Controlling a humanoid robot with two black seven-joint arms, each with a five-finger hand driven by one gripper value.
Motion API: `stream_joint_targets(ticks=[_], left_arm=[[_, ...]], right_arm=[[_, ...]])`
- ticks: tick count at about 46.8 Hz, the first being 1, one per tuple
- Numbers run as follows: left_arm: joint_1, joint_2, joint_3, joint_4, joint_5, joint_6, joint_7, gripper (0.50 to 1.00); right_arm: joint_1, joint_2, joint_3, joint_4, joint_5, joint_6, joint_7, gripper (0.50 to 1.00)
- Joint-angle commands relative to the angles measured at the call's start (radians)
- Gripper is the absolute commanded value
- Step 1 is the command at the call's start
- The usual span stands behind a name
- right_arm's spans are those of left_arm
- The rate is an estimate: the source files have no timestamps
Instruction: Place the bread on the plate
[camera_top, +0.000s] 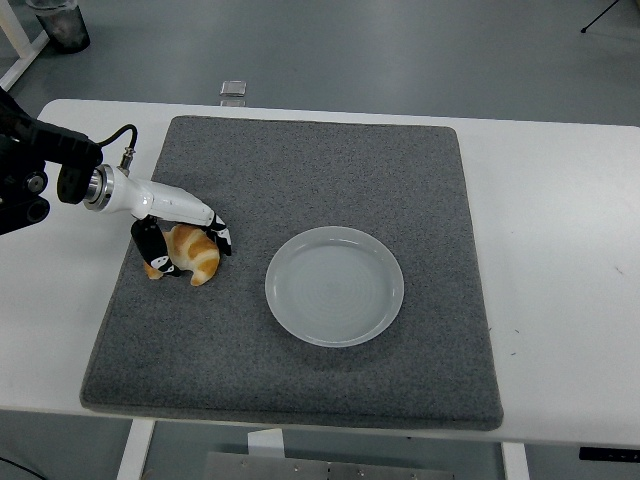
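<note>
Status: grasp phase, judged from the layout; bread not yet lifted.

Left hand (185, 248): enters from the left edge, wrapped over the croissant (192, 256). One dark finger curls down the left end, others over the top and right side. Fingers closed on the bread; firmness of the hold not discernible.

Right hand: out of view.

Croissant position: on the grey mat (300, 400), left portion, resting on the fabric. Directly beneath and between the fingers, so no offset from hand to bread. Long axis roughly left to right, tilted slightly down to the right, horns pointing toward the near edge of the table (560, 200).

Plate (335, 286): white, round, empty, on the mat centre, well apart from the croissant and to its right, a little nearer the table's near edge.

Key relation for the coming move: plate lies to the right of the gripping hand, across bare mat with nothing between. Required motion, as judged: lift, carry rightward, lower over the plate centre, release.

Risk: soft, curved pastry; possible slip or crushing under uneven finger pressure.
</note>
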Motion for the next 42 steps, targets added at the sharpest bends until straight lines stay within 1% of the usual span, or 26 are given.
stream_joint_targets(ticks=[1, 11, 18, 21, 24, 26, 28, 29, 30, 31, 34, 42], left_arm=[[0.000, -0.009, 0.000, 0.004, 0.000, 0.000, 0.001, 0.782], [0.014, -0.013, 0.005, 0.007, 0.017, 0.000, -0.001, 0.778], [0.014, -0.012, 0.015, 0.007, 0.021, 0.000, -0.001, 0.763], [0.012, -0.012, 0.020, 0.009, 0.023, 0.000, -0.001, 0.737], [0.012, -0.013, 0.020, 0.009, 0.023, 0.000, -0.001, 0.694], [0.009, -0.013, 0.020, 0.009, 0.023, 0.000, -0.001, 0.637], [0.005, -0.015, 0.020, 0.007, 0.023, 0.000, -0.001, 0.604], [0.002, -0.015, 0.020, 0.007, 0.023, 0.000, -0.001, 0.574], [-0.001, -0.015, 0.020, 0.007, 0.023, 0.000, -0.001, 0.517], [-0.004, -0.013, 0.018, 0.007, 0.023, 0.000, -0.001, 0.500], [-0.020, -0.013, 0.017, 0.009, 0.023, 0.000, -0.001, 0.500], [-0.118, -0.013, 0.014, 0.007, 0.017, -0.012, -0.001, 0.500]], right_arm=[[0.000, 0.000, 0.000, 0.000, 0.000, 0.000, 0.002, 0.952], [0.000, 0.000, 0.000, 0.001, 0.000, 0.000, 0.003, 0.952], [0.000, 0.000, 0.000, 0.009, 0.000, 0.000, 0.003, 0.952], [0.000, 0.000, 0.000, 0.009, 0.000, 0.000, 0.003, 0.952], [0.000, 0.000, 0.000, 0.009, 0.000, 0.000, 0.003, 0.952], [0.000, 0.000, 0.000, 0.009, 0.000, 0.000, 0.003, 0.952], [0.000, 0.000, 0.000, 0.009, 0.000, 0.000, 0.003, 0.952], [0.000, 0.000, 0.000, 0.009, 0.000, 0.000, 0.003, 0.952], [0.000, 0.000, 0.000, 0.009, 0.000, 0.000, 0.003, 0.952], [0.000, 0.000, 0.000, 0.009, 0.000, 0.000, 0.003, 0.952], [0.000, 0.000, 0.000, 0.009, 0.000, 0.000, 0.003, 0.952], [0.000, 0.000, 0.000, 0.009, 0.000, 0.000, 0.003, 0.952]])
